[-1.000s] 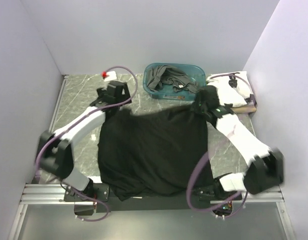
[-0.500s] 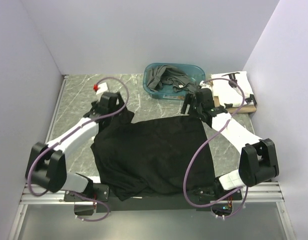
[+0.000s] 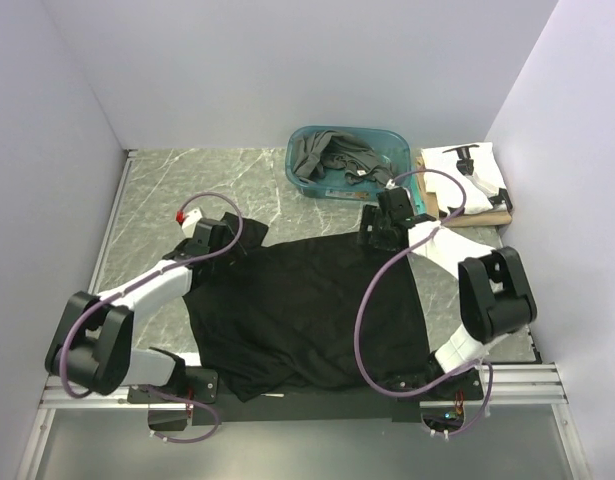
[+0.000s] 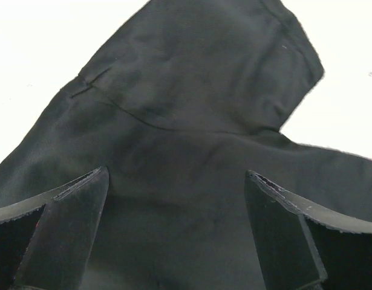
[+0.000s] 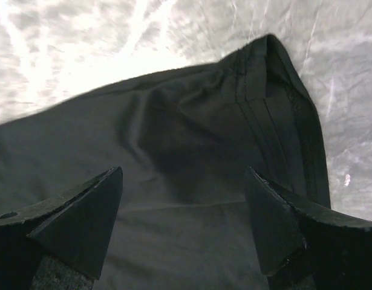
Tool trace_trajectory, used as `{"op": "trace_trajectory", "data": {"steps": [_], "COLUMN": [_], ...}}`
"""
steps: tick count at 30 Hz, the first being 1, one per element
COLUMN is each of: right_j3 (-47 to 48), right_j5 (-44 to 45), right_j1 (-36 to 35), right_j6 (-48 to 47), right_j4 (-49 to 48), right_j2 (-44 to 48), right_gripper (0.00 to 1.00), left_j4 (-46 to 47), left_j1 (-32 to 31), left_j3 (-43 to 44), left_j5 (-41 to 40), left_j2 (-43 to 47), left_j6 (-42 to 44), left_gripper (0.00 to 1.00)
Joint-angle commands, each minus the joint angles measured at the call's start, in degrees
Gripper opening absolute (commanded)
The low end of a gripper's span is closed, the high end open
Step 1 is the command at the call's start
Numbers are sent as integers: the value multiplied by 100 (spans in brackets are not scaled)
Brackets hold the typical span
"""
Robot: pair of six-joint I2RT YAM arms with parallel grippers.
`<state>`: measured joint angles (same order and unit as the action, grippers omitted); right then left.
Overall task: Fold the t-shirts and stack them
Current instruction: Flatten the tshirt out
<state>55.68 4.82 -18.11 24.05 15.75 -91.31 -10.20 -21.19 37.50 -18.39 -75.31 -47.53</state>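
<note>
Top external view: plain black soft-cloth t-shirt (image 3: 307,310) spread flat across the middle of the grey marbled table (image 3: 157,190), evidently laid out for folding. Left gripper (image 3: 215,238) at the cloth's far left corner, right gripper (image 3: 384,224) at its far right corner, each low over the fabric, jaws wide apart, nothing held. Crumpled dark grey t-shirts (image 3: 332,158) in the teal plastic tub (image 3: 290,172) behind, unfolded. Folded white t-shirt with black print (image 3: 472,170) at far right, probably the stack's start

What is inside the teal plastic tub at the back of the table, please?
Crumpled dark grey t-shirts lie in the teal tub; how many, and the tub's floor beneath them, cannot be seen.
</note>
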Motion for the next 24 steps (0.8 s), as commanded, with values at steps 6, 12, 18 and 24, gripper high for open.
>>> {"op": "trace_trajectory", "data": {"steps": [6,12,18,24], "right_j3": [364,566,795,1102], "right_j5": [134,-130,-210,-305], "right_j1": [220,448,677,914], "right_j6": [-111,-190,-226,-340], "right_j4": [218,358,534,605], "right_j2": [-615,-950,-1161,-1433], "right_gripper": [87,86,82,80], "left_j4": [545,571,502,518], "left_j1": [229,326,352,475], "left_j3": [170,671,1382,2121], "left_j5": [240,151,126,362], "left_j2": [-677,-1327,-2179,-2865], "left_j6": [41,323,612,727], "left_gripper": [100,99,99,99]}}
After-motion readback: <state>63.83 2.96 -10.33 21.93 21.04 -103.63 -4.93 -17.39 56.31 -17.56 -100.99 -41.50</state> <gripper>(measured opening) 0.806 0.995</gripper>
